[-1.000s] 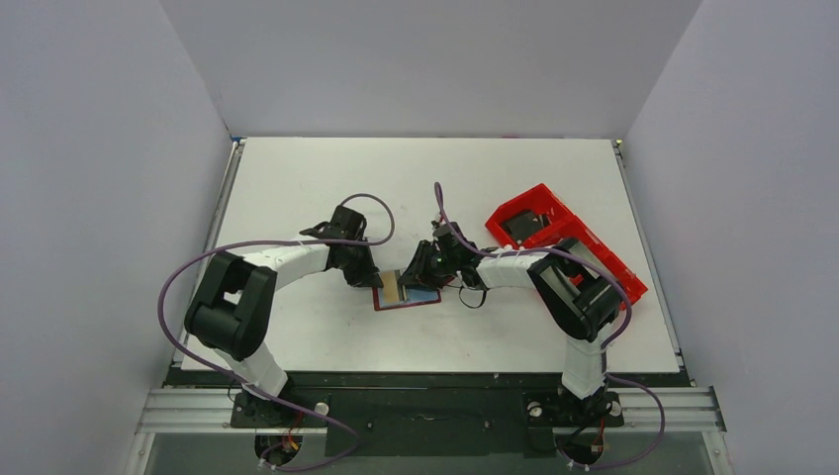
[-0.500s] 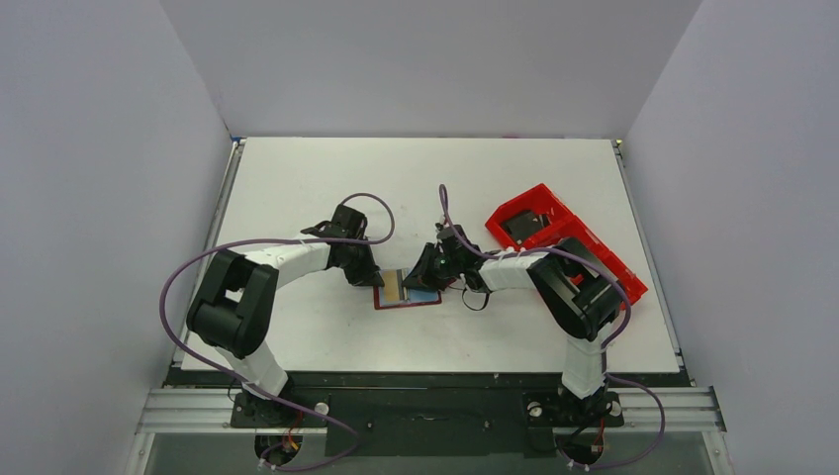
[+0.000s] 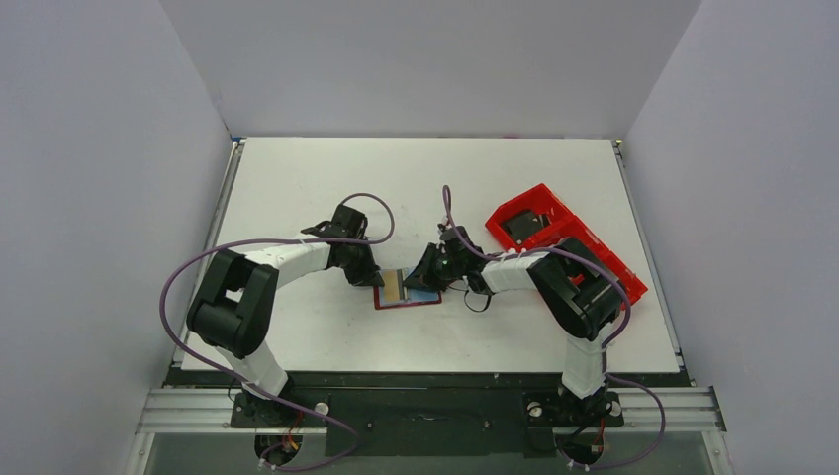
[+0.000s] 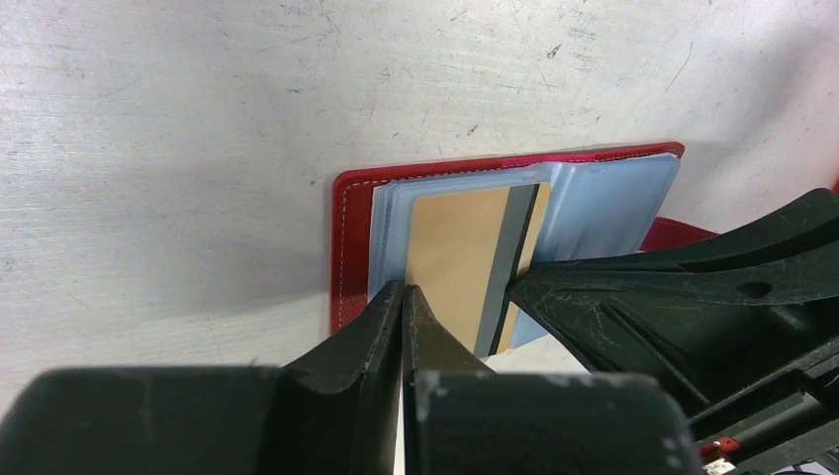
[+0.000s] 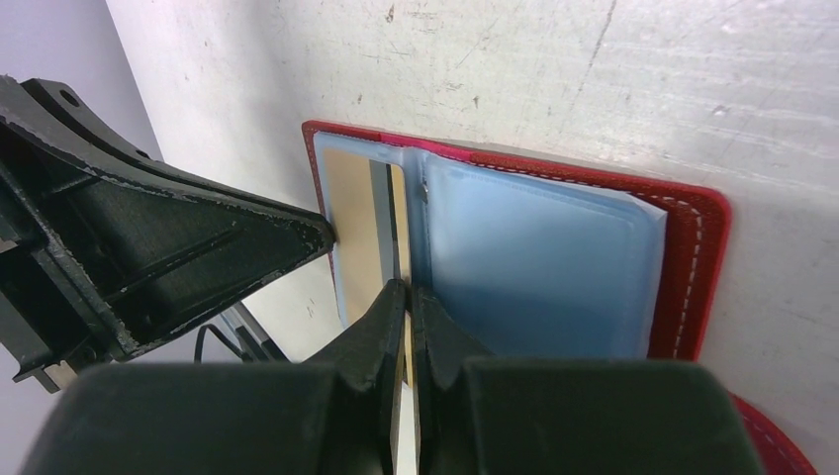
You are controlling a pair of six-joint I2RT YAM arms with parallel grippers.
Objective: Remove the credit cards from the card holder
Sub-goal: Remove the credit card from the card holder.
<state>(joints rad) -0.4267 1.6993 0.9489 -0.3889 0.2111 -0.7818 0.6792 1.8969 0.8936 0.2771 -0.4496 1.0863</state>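
The fingers [image 5: 376, 341] of my right gripper [image 5: 406, 297] are pressed together on a thin edge of the tan card [image 5: 356, 228] — a sliver of tan shows in the seam between them, low in the middle of my right wrist view. The fingers [image 4: 371, 327] of my left gripper [image 4: 406, 295] are pressed together as well, with nothing showing between them. Their tips rest on the near edge of that same card, at the bottom centre of my left wrist view.

The card sits in the card holder [image 5: 693, 257], which lies open and flat on the white table [image 3: 326, 178]. I cannot tell how far the card stands out of its clear sleeve. In the right wrist view the tan card fills the holder's left half and only light blue plastic sleeves show in the right half, inside the dark-red stitched border.

From above, the holder is just below the centre of the frame — my two grippers meet over it, one from each side. A bright red tray [image 3: 564, 242] lies right of centre, apart from the holder.
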